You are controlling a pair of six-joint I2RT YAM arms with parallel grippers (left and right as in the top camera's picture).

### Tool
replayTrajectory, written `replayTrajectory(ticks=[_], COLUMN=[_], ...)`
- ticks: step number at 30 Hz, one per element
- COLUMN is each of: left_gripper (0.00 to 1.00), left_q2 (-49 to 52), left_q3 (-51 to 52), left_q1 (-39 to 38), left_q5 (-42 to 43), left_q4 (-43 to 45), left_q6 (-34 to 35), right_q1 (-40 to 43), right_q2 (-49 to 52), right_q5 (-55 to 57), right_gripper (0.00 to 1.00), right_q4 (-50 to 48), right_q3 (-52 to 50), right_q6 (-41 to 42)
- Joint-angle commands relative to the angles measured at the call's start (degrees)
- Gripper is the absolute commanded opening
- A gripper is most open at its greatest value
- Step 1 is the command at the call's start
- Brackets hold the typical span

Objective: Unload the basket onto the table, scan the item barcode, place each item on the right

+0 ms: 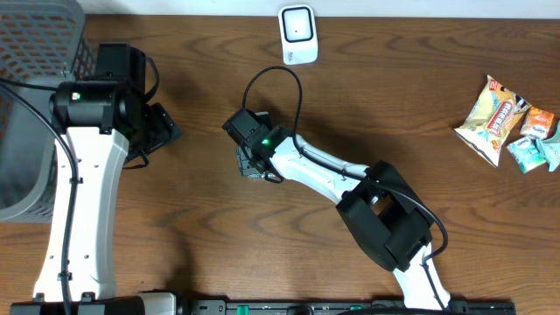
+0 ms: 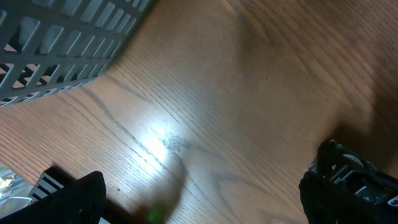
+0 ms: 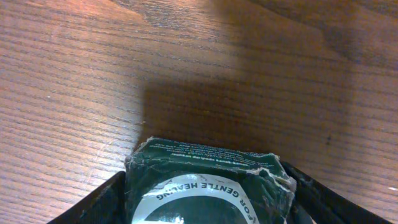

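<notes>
Right pincer (image 3: 205,177) first: we see its two dark fingers (image 3: 99,202) on both sides of the pack (image 3: 202,162), closing on it but not yet gripping it. This pack is a soft-sided, dark green block in glossy, crinkled wrapping, ragged at one corner, with a curved white band of print across its face. It sits low over the tabletop (image 3: 93,74), brown wood grain with a dull sheen; we cannot tell whether it touches the wood.

From overhead, the pack is near the middle of the tabletop, well apart from the scanner (image 1: 297,33), a white rounded-square unit at the far edge. We see the right arm (image 1: 324,171) reaching diagonally from the near edge toward the centre, with white links, black joints, its wrist tipped downward and a black cable arching above it.

Our left pincer (image 2: 205,186) stands wide, with nothing between its black fingers, over bare wood. We find the left arm (image 1: 83,175) folded beside the basket (image 1: 35,52), a grey plastic lattice. Crinkly snack bags (image 1: 507,122), orange-yellow and teal, lie near the right edge.
</notes>
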State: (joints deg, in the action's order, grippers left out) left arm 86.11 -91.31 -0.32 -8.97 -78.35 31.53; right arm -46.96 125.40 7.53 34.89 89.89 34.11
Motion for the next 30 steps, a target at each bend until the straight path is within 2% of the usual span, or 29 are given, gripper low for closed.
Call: replayTrajectory(ticks=[1,4,7,10,14,16,26,28,30], left_gripper=[0.98,0.98,0.98,0.98,0.98,0.98,0.98,0.98,0.98], left_q2=[0.0,0.0,0.0,0.0,0.0,0.0,0.0,0.0,0.0], left_q3=[0.0,0.0,0.0,0.0,0.0,0.0,0.02,0.0,0.02], left_q1=[0.2,0.2,0.2,0.2,0.2,0.2,0.2,0.2,0.2], left_q5=[-0.52,-0.52,-0.52,-0.52,-0.52,-0.52,-0.52,-0.52,-0.52], left_q4=[-0.26,-0.26,-0.26,-0.26,-0.26,-0.26,-0.26,-0.26,-0.26], left_q6=[0.31,0.28,0.31,0.28,0.31,0.28,0.28,0.28,0.28], right_q1=[0.09,0.11,0.37,1.42,5.22,9.05,24.68,27.58,29.97], right_q2=[1.4,1.4,1.33,0.44,-2.73,-5.29,-7.72,-7.72,-7.72], right_q5=[-0.2,-0.17,-1.46,-6.23,-16.65,-26.23,-74.12,-82.51,-86.38], right_gripper=[0.71,0.69,0.59,0.5,0.47,0.42,0.45,0.45,0.44], right_q4=[0.39,0.94,1.2,1.42,1.84,2.43,5.14,5.16,5.22], right_q3=[-0.79,-1.27,-1.2,-0.79,-0.66,-0.66,-0.66,-0.66,-0.66], right_q6=[0.59,0.57,0.31,-0.5,-0.5,-0.55,-2.43,-2.05,1.55])
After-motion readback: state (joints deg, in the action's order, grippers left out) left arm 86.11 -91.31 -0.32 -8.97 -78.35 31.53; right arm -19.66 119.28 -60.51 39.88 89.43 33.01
